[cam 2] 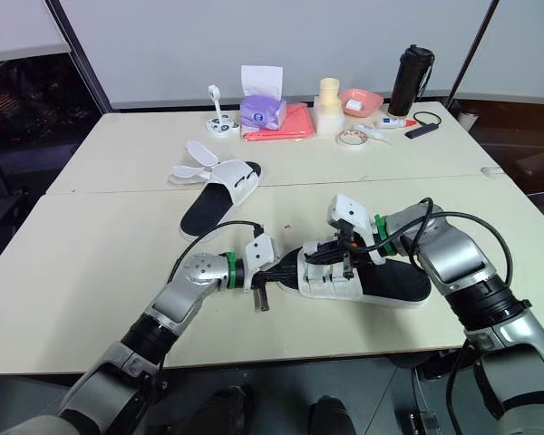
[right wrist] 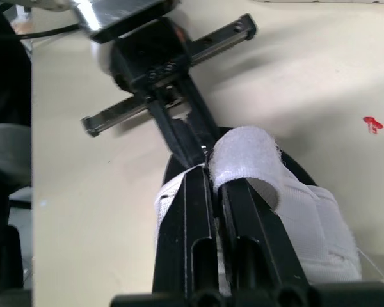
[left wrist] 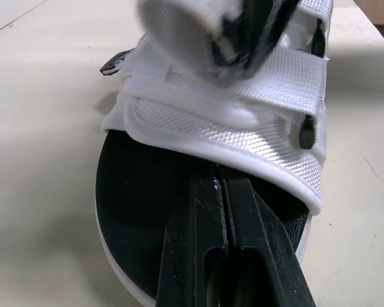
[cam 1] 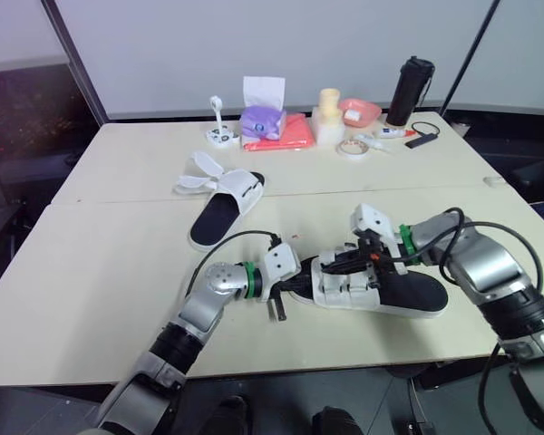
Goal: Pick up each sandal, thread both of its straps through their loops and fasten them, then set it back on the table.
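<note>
Both wrist views show the right gripper [right wrist: 212,176] pinching the near sandal's [cam 1: 417,290] curled strap [right wrist: 246,157], and at that sandal's toe the left gripper [left wrist: 217,185] has its jaws pressed together against the upper [left wrist: 243,96].

The left side of the table [cam 1: 100,272] is lying bare, so a hand is finding lots of room there. The near sandal [cam 1: 417,292] is blocking the front middle, and the left gripper [cam 1: 306,272] and right gripper [cam 1: 337,261] are crowding it from both sides. The other sandal [cam 1: 225,207] is sitting farther back, with a bare strip between. A tissue box [cam 1: 261,120], black bottle [cam 1: 411,91] and pink bowl [cam 1: 360,111] are lining the far edge.
</note>
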Tool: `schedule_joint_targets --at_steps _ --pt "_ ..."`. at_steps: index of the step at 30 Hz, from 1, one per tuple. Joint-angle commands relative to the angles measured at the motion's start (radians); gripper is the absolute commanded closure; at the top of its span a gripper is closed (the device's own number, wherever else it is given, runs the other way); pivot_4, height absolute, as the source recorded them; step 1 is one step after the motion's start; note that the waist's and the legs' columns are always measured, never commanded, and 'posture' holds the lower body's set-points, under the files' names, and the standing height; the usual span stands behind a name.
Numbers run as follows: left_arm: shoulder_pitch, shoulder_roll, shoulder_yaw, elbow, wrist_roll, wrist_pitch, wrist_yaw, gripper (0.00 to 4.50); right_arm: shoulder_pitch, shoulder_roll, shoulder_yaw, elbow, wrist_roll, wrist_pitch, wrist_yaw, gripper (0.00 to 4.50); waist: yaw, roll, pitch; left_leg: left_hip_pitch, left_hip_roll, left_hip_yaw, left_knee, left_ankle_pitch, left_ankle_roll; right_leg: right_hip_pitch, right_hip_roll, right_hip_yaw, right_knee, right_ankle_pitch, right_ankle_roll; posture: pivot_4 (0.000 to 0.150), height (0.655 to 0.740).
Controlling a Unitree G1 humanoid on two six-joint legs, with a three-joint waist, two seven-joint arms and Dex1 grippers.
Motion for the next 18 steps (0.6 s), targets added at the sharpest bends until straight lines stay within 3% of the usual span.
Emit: schedule_joint_targets --at_steps 1,4,11,18 --pt "0.048 0.029 -0.033 0.045 0.050 0.046 -0.003 4.50 -0.039 -0.005 -0.020 0.074 -0.075 -0.045 -0.028 4.46 0.000 0.000 0.000 0.000 0.000 0.000 0.000 0.000 0.000 0.000 0.000 0.000 0.000 0.000 0.000 0.150 0.7400" --pt "0.048 0.029 -0.033 0.041 0.049 0.048 -0.001 4.50 -0.046 0.004 -0.023 0.109 -0.094 -0.061 -0.032 3.60 -0.001 0.000 0.000 0.001 0.000 0.000 0.000 0.000 0.000 0.000 0.000 0.000 0.000 0.000 0.000 0.150 0.7400" --pt "0.045 0.025 -0.031 0.038 0.045 0.046 -0.004 4.50 -0.082 0.068 -0.039 0.201 -0.178 -0.138 -0.124 0.03 -0.001 0.000 0.000 0.001 0.000 -0.001 0.000 0.000 0.000 0.000 0.000 0.000 0.001 0.000 -0.001 0.150 0.7400" --pt "0.041 0.022 -0.030 0.043 0.044 0.046 -0.002 4.50 -0.129 0.144 -0.034 0.332 -0.285 -0.236 -0.255 0.03 -0.002 0.001 0.000 0.001 -0.001 0.000 0.000 0.000 0.000 0.000 0.001 0.000 0.001 0.000 -0.001 0.150 0.7400"
